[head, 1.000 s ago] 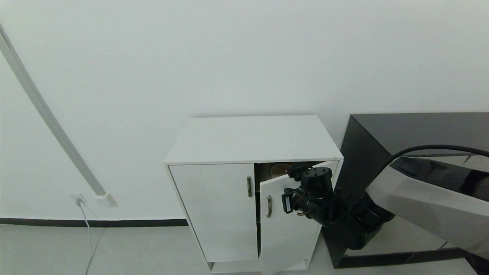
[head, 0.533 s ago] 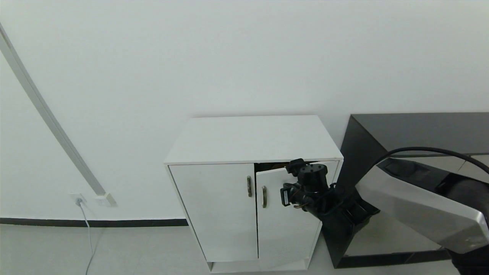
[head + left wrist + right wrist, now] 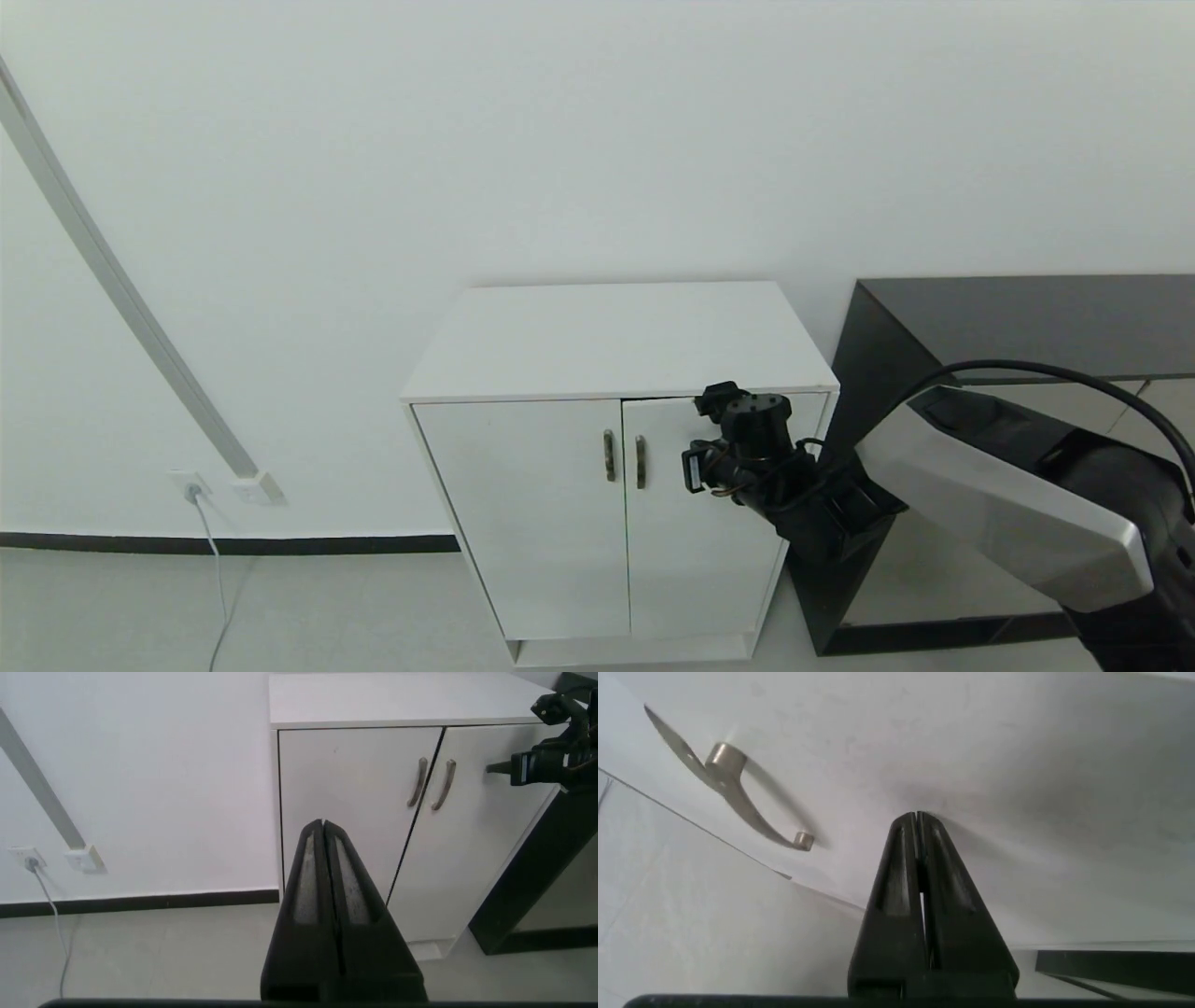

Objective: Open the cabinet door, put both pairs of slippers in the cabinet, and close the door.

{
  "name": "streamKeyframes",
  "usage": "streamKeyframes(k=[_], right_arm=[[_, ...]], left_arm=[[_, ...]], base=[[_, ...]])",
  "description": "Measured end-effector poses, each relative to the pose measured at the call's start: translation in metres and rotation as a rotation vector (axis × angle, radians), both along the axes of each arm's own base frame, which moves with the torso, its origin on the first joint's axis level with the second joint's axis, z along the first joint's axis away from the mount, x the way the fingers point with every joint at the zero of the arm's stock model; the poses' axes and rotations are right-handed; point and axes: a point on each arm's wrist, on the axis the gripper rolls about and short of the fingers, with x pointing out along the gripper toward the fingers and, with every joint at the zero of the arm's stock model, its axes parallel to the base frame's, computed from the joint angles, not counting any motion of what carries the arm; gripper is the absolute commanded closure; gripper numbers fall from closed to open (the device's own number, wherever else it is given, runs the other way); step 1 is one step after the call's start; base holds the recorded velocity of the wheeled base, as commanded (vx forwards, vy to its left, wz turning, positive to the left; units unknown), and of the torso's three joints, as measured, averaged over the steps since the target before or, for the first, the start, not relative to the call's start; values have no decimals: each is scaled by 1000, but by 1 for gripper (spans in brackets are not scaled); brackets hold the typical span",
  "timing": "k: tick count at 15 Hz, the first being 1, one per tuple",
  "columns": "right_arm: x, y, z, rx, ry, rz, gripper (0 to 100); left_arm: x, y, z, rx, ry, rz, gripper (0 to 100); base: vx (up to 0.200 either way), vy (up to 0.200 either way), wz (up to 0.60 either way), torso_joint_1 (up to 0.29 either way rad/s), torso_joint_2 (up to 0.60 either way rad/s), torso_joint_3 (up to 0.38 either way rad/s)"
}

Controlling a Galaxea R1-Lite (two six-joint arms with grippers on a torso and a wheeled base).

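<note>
Right door [image 3: 700,523] has swung from ajar to flush in head view, w/ right gripper [image 3: 715,399] at its top edge, so closing the cabinet [image 3: 616,341] looks done. Left wrist view: left gripper [image 3: 323,827] pinched together, empty, well back from the doors. Right wrist view: jaws together, tips on door face near its handle [image 3: 747,798]; interior hidden, can't confirm slippers inside.

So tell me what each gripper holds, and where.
Nothing. The left gripper is shut and empty; the right gripper, also shut, has its tip at the door beside the handle.
</note>
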Motion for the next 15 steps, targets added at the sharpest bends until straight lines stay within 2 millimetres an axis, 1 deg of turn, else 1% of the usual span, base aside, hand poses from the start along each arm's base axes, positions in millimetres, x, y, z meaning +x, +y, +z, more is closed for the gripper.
streamKeyframes(k=[6, 10, 12, 15], right_arm=[[11, -2, -2, 6, -9, -15, 100], [12, -2, -5, 4, -6, -17, 100], [10, -2, -8, -1, -1, -16, 100], [-7, -1, -8, -6, -21, 4, 100]], left_arm=[[0, 0, 0, 1, 0, 0, 100], [0, 0, 0, 1, 0, 0, 100], [0, 0, 0, 0, 0, 0, 100], [0, 0, 0, 1, 0, 0, 100]], base=[[0, 0, 0, 0, 0, 0], [0, 0, 0, 0, 0, 0], [0, 0, 0, 0, 0, 0], [0, 0, 0, 0, 0, 0]])
